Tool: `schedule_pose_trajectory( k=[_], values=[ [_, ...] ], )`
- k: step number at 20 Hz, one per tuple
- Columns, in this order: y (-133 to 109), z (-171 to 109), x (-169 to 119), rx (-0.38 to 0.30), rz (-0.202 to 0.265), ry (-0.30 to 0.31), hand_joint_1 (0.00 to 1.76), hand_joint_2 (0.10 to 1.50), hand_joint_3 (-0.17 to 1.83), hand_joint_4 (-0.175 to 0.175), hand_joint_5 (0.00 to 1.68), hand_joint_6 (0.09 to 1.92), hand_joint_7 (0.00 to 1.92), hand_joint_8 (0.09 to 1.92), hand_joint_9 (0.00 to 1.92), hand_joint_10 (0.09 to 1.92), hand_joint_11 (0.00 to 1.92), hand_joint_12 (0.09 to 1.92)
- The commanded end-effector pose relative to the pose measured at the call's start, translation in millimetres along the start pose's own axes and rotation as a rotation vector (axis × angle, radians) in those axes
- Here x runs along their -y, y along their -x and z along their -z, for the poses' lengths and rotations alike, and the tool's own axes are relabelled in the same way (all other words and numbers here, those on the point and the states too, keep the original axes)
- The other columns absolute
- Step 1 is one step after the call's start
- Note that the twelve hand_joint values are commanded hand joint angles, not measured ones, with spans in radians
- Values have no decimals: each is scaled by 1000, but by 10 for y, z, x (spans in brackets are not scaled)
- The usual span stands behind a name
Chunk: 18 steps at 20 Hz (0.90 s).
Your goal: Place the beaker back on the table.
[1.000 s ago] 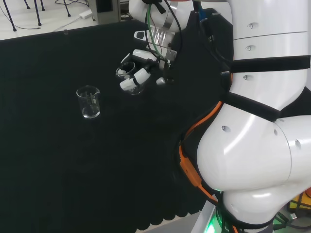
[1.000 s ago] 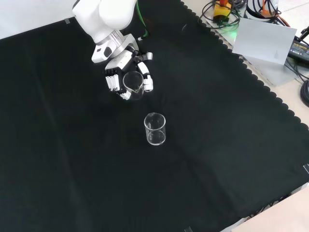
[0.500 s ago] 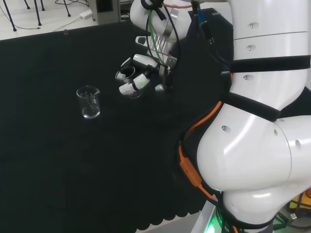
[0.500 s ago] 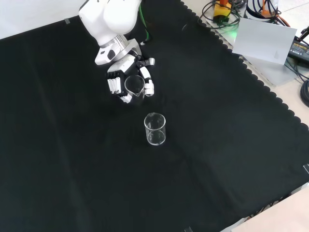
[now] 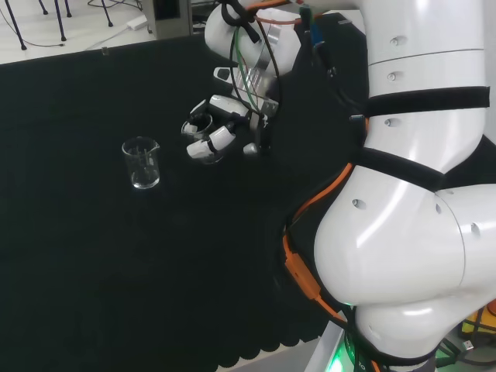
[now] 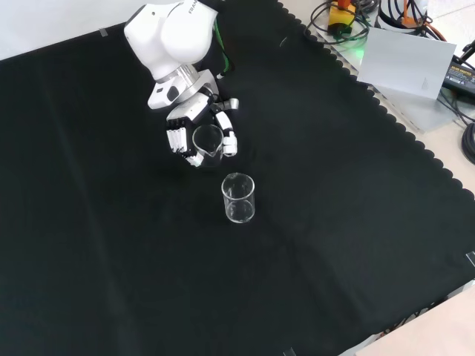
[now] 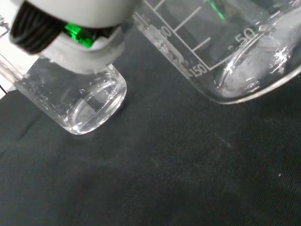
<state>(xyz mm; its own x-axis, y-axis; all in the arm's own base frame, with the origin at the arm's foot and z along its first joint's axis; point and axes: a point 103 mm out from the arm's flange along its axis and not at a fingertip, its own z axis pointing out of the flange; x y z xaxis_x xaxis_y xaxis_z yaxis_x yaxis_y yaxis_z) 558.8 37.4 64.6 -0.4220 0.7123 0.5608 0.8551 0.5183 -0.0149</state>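
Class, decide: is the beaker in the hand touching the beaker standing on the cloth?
Apart. In the front view, black cloth shows between the held beaker, inside the hand, and the standing beaker.

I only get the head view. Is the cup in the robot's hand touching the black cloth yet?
Observer: Not yet, it seems. In the wrist view the held beaker has its base off the black cloth.
Operator: Is it straight up?
Observer: From the front view, the hand curls around it, rim facing up, roughly upright.
Operator: Is the other cup close?
Observer: In the front view the second beaker stands just below the hand, apart from it, with nothing visible inside.
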Motion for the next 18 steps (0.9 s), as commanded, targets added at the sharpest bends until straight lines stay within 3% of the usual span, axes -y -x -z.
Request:
schedule_pose_trajectory(
  k=[1,17,18],
  values=[
    [65,-85,-48,-19,-1,10,1291,687,714,-175,1104,961,1167,923,1286,826,1047,937],
    [156,-120,22,-16,-5,4,1291,700,682,-175,1111,937,1172,898,1278,785,1043,933],
    [163,-117,31,-17,-5,4,1293,657,746,-144,1103,962,1234,838,1280,782,1044,936]
  ],
)
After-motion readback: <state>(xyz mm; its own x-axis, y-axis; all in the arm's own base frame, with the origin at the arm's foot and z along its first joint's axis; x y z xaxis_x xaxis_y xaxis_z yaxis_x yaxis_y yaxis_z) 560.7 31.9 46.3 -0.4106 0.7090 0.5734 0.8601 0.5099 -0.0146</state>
